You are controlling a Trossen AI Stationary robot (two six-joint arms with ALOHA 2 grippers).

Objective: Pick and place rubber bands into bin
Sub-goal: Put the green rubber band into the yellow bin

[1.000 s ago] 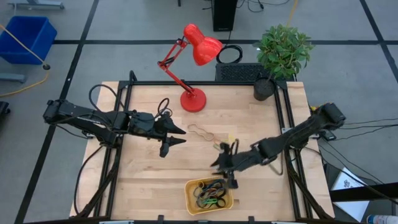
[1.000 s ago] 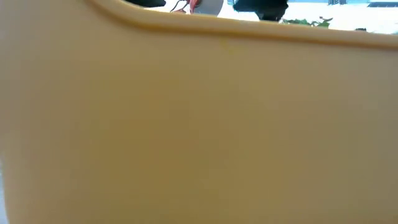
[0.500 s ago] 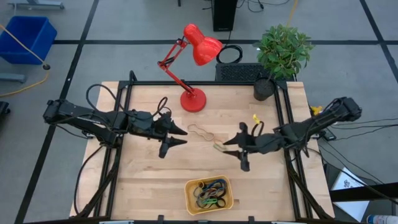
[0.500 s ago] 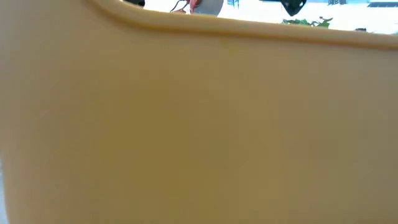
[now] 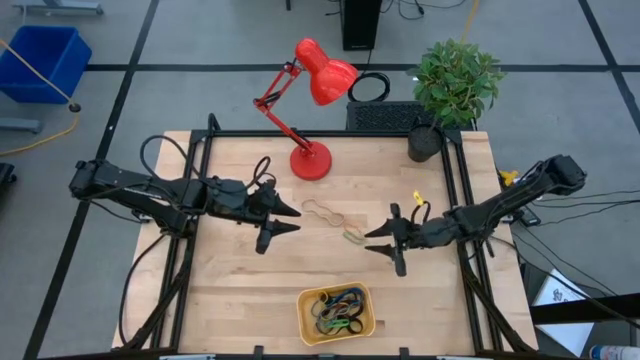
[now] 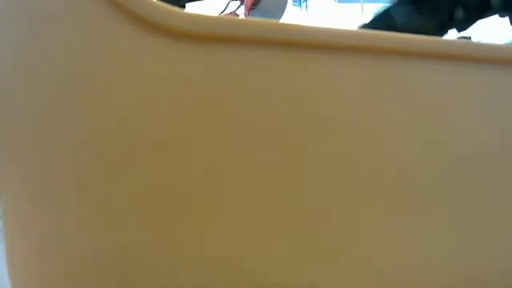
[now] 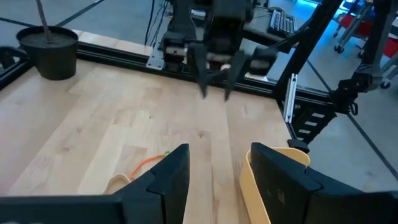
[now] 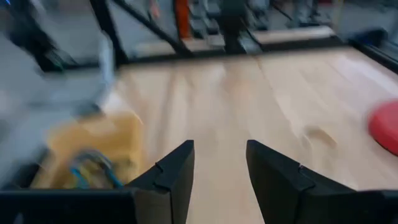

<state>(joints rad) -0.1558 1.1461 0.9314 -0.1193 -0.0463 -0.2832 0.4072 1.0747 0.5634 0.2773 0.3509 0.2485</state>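
Note:
The yellow-orange bin [image 5: 336, 312] stands near the table's near edge and holds several rubber bands [image 5: 340, 308]. Its wall [image 6: 256, 160] fills the low view. Loose bands lie flat on the wood: a tan loop [image 5: 322, 211] and a small one [image 5: 352, 236]. My left gripper [image 5: 285, 222] is open and empty, left of the tan loop, which also shows in the left wrist view [image 7: 115, 182]. My right gripper [image 5: 372, 241] is open and empty, just right of the small band.
A red desk lamp [image 5: 310, 160] stands at the far middle of the table. A potted plant [image 5: 455, 85] stands at the far right corner. A small yellow object [image 5: 417, 197] lies near the right arm. Black rails run along the table's sides.
My right gripper has moved away from the bin toward the table's far edge. It has turned so that its fingers point toward the table's left, and it now stands beside the small band. The bands and the bin have stayed in place.

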